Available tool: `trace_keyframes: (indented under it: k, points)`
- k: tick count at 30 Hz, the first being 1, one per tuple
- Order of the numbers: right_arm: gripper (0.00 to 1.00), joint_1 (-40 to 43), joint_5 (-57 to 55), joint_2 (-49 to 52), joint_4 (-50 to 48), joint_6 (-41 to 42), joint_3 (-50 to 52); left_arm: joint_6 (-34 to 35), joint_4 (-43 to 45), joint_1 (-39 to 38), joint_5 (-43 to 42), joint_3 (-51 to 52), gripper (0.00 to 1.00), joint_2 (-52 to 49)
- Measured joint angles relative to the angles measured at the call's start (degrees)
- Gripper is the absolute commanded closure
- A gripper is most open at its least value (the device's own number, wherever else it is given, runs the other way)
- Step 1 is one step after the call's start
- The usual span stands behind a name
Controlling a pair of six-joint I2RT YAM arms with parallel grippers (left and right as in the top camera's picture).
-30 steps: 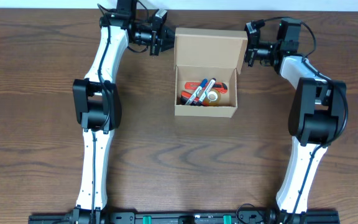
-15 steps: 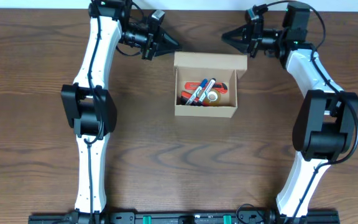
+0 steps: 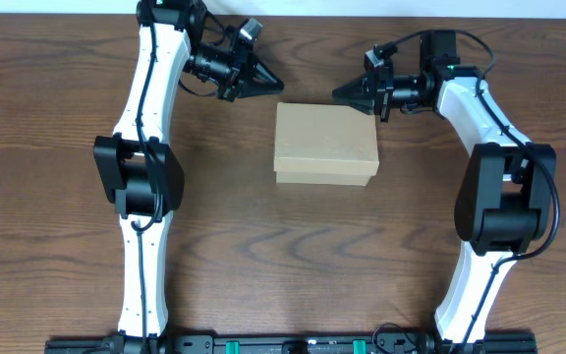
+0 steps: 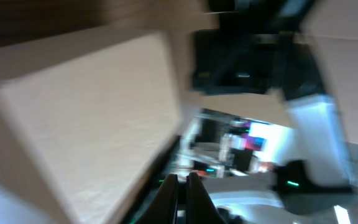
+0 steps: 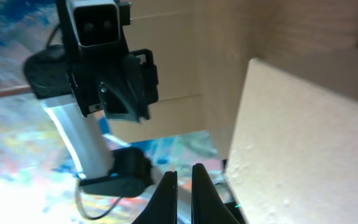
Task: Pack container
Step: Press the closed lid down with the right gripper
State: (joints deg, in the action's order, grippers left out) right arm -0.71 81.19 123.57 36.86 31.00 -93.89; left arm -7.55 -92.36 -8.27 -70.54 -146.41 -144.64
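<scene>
Two grippers, both at the far side of the container, neither holding anything.

- Container: the small rectangular tan cardboard box [image 3: 325,143] sits at mid-table on the dark wood-grain table [image 3: 67,246]. Its flap lid is down flat over the opening, so the contents are out of sight. I cannot tell whether the side tabs are tucked in.
- Left gripper [image 3: 275,82]: fingers pinched together to a point and empty. It is near the box's far-left corner, apart from it, with the tip aimed right and slightly toward the box. The left wrist view is motion-blurred. It shows the pale lid surface to the left of the closed fingertips [image 4: 171,190].
- Right gripper [image 3: 340,94]: also clenched and empty. It is just beyond the far edge of the box, right of centre, pointing left. The right wrist view shows a lid corner to the right of the fingertips [image 5: 168,186], not between them.

Judgement: the two arms flank the hinge edge with closed tips. That suits pushing or pressing a flap, and would not suit picking anything up. Closed fingers give a blunt, stiff point that will not snag the cardboard.

Status: packing looks close to done. What may be left is pressing the lid or seating the tabs. The light box could slide toward the near edge if pushed from the far side only.
</scene>
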Motion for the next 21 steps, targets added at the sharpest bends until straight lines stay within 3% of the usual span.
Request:
trace_keyframes:
  k: [5, 12, 21]
  points:
    - [0.98, 0.00, -7.85, -4.44, 2.51, -2.75, 0.00, 0.98, 0.07, 0.02, 11.32, -0.02, 0.90, 1.38]
    - [0.98, -0.57, -30.38, -15.93, 22.91, -9.66, -0.13, 4.90, 0.59, 0.02, 29.14, -0.59, 0.91, 11.98]
    - [0.98, -6.75, -56.11, -21.33, 34.84, -14.99, -0.13, 7.37, 0.11, 0.02, 43.67, -2.56, 0.94, 24.22]
